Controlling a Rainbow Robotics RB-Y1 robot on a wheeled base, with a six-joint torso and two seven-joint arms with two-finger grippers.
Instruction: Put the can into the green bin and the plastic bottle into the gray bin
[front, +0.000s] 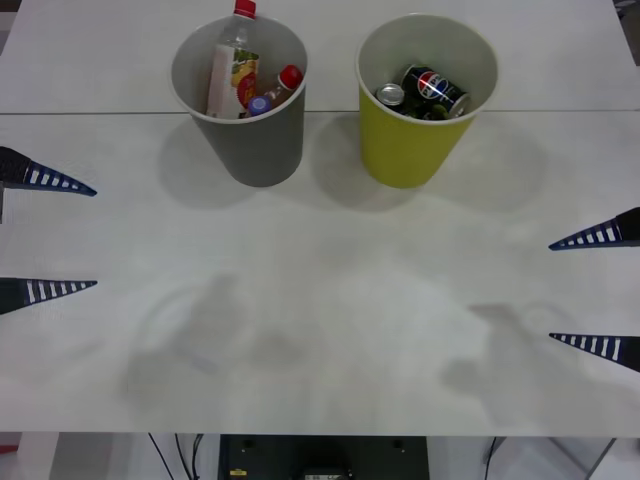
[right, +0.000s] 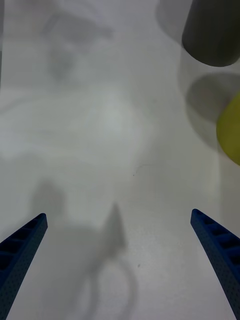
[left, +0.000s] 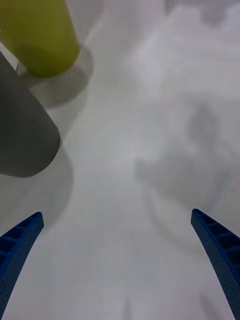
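Both jaws wide open, empty, at the frame's left (front: 50, 235) and right (front: 598, 290) edges.
Can (front: 436, 90) in green bin (front: 410, 150), bottle (front: 232, 62) in gray bin (front: 255, 145), upper frame: task looks done.

A: What colours are on the small aluminium can (front: 436, 88)?
B: A silver top and a dark body, with a round red, white and blue logo.
A: And the two large tapered bins?
B: One yellow-green bin (front: 414, 140), one gray bin (front: 255, 140), only the first whitish inside.
A: The gripper fingers?
B: Blue, ribbed with pale stripes, above a white tabletop (front: 330, 330).
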